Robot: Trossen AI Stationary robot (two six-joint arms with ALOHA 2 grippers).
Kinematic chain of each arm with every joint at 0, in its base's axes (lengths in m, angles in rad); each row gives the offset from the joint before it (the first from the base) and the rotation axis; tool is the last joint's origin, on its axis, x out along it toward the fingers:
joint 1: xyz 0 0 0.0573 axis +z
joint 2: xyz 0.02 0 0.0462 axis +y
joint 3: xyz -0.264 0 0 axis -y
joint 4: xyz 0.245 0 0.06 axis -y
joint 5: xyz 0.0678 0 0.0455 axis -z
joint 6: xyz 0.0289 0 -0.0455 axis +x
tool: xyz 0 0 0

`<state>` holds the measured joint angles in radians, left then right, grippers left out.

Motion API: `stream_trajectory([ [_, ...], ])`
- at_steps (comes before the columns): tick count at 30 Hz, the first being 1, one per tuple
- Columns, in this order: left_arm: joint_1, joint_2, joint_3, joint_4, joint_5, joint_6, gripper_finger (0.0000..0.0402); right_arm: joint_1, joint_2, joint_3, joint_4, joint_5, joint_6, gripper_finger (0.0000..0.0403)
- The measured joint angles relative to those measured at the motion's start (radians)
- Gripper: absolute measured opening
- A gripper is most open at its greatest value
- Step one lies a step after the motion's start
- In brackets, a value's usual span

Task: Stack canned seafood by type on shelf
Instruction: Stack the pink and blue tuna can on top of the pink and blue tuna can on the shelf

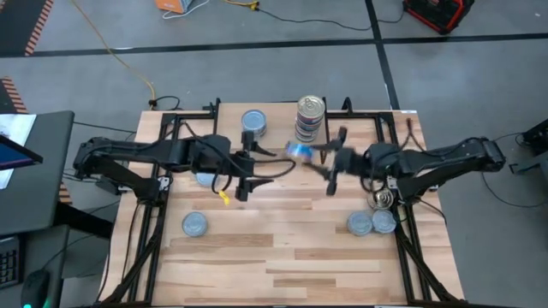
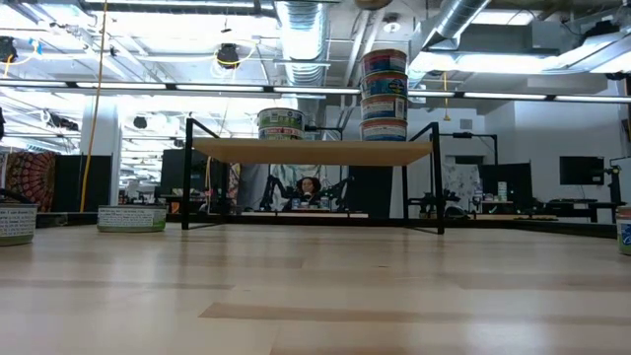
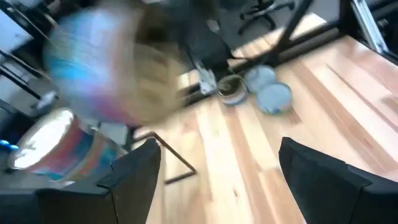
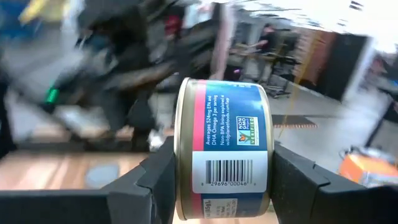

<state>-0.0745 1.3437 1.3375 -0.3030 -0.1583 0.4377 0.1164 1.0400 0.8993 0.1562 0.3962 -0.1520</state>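
Note:
My right gripper (image 1: 312, 155) is shut on a blue-labelled tin (image 1: 298, 151), held in the air just in front of the shelf (image 2: 315, 151). On the shelf stand a tall stack of blue tins (image 2: 385, 94) and a lower stack (image 2: 281, 123). My left gripper (image 1: 242, 175) hovers open over the table to the left of the held tin, touching nothing. Loose tins lie on the table: one near left (image 1: 195, 225), two near right (image 1: 360, 224), and a gold-topped one (image 1: 381, 200) beside the right arm. My right gripper pinches the tin between its two fingers (image 4: 158, 177), one on each flat end (image 4: 181, 155). The tin is lifted clear and turned on its edge, its label and barcode facing the wrist camera. The fingers come level from the table's right side.
The shelf's thin black legs (image 2: 187, 173) stand on the far half of the table. Another tin (image 1: 205, 178) lies partly under the left arm. Bare wood spreads across the table's near middle (image 1: 274, 248). Both grippers are close together in front of the shelf.

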Motion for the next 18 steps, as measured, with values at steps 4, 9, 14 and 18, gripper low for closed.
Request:
stream_trajectory([
  [4, -0.049, 0.012, -0.096, 0.094, -0.059, 0.012, 0.0303, -0.104, -0.062, 0.000, -0.021, -0.003, 0.135, 0.0220],
  [9, -0.091, 0.013, -0.306, 0.389, -0.188, 0.069, 0.0293, -0.260, -0.110, 0.007, -0.094, -0.126, 0.296, 0.0223],
  [14, -0.121, 0.013, -0.428, 0.616, -0.380, 0.131, 0.0290, -0.433, -0.095, 0.073, -0.185, -0.280, 0.420, 0.0225],
  [18, -0.137, 0.013, -0.462, 0.697, -0.456, 0.176, 0.0290, -0.572, -0.042, 0.159, -0.244, -0.454, 0.515, 0.0226],
])
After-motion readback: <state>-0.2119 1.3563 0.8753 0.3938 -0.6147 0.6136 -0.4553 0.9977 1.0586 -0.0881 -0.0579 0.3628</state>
